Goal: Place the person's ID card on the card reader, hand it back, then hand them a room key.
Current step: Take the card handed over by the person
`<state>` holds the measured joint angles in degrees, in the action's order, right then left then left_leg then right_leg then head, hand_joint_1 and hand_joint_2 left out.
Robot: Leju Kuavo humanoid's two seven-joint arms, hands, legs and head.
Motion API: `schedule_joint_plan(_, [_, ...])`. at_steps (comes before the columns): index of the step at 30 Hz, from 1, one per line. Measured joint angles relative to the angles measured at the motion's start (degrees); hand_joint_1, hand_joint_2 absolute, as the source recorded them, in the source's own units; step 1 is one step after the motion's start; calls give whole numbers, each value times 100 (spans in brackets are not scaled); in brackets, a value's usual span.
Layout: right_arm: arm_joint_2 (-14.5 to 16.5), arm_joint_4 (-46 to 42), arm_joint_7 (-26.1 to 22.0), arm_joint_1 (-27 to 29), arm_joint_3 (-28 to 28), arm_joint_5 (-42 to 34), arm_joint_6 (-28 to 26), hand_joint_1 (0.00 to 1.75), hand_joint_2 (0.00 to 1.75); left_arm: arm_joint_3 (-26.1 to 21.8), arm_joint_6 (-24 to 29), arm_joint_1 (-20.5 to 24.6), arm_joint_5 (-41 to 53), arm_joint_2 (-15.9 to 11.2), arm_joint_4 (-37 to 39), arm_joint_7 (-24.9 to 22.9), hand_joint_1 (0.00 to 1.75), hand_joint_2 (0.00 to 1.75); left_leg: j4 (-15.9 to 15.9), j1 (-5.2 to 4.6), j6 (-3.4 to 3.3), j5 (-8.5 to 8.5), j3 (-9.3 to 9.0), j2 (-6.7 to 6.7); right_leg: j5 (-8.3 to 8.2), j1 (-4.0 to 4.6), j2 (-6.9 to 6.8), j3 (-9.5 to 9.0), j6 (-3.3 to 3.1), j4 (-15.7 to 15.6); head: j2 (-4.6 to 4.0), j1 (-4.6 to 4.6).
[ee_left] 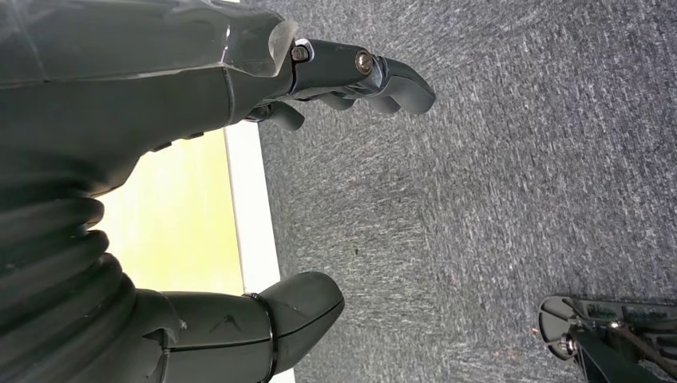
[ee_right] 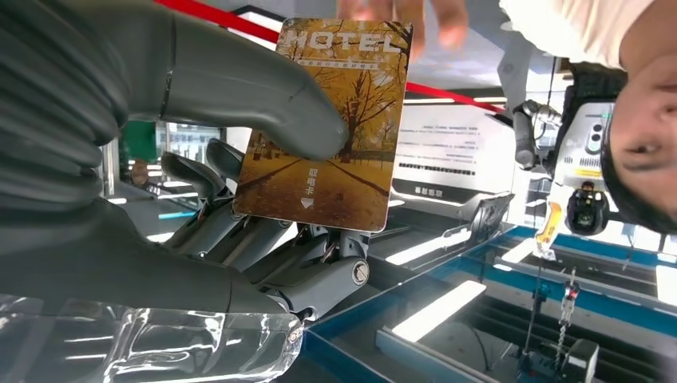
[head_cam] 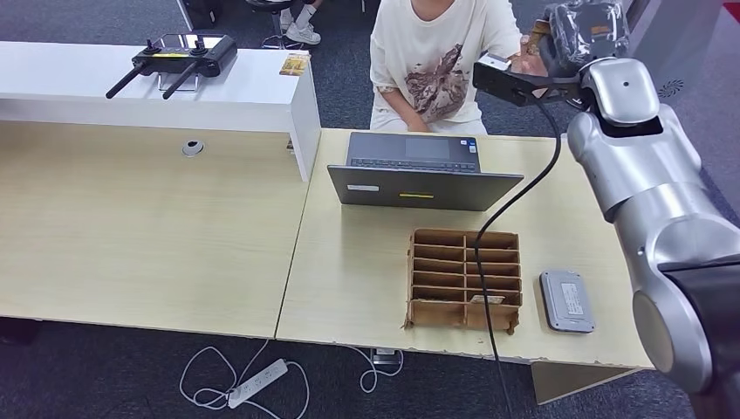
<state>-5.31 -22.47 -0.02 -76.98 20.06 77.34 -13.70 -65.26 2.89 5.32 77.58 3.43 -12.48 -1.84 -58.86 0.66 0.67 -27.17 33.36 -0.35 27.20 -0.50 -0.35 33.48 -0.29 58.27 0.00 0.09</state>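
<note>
R hand (ee_right: 263, 199) w/ thumb on HOTEL room key (ee_right: 327, 128), person's fingers (ee_right: 403, 20) at far edge.

pale wood desk (head_cam: 157, 227), grey carpet floor (head_cam: 349, 100)

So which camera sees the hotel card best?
The right wrist view: the card is close up, pinched under the right hand's thumb, with "HOTEL" readable and a person's fingers at its far edge. The head view catches just a sliver of it. The left wrist view looks at carpet.
</note>
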Motion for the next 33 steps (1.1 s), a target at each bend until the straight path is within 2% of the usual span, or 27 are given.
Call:
schedule_joint_plan(6, [0,-2,-166,-3,-222,-293,3,175,175,0,4,-2,-23,0,0,0,0,175,0,0,0,0,0,0,0,0,0,0,0,0,0,0])
schedule_joint_plan(9, [0,-3,-339,-11,-380,-689,290,175,175,0,2,-3,-54,-1,0,0,0,175,0,0,0,0,1,0,0,0,0,0,0,0,0,0])
schedule_joint_plan(11, [-1,-2,-501,-42,-585,-1140,692,175,175,0,2,-6,-95,-3,0,0,0,175,0,0,0,0,0,-1,0,0,0,0,0,0,0,0])
schedule_joint_plan(18, [-208,64,-786,-439,-1422,-2434,2737,175,175,-44,24,-49,-274,-21,0,-12,0,175,-1,-1,0,0,6,-11,0,-1,-10,4,0,-1,0,0])
schedule_joint_plan(23, [-535,90,-927,-585,-1758,-2795,3485,175,175,-119,83,-98,-337,-22,0,-58,0,175,-2,-2,-2,-1,8,-13,-1,-1,-10,3,3,-5,0,1])
schedule_joint_plan(27, [-753,90,-1063,-596,-1838,-2953,3906,175,175,-156,119,-107,-375,-22,0,-99,0,175,-3,-3,-2,-1,7,-12,-3,-3,-8,4,5,-7,0,0])
schedule_joint_plan(33, [-1218,90,-1487,-601,-1908,-3400,4830,175,175,-226,151,-123,-448,-22,0,-134,0,175,-4,-2,-2,-2,7,-15,-3,-3,-11,5,5,-8,0,1])
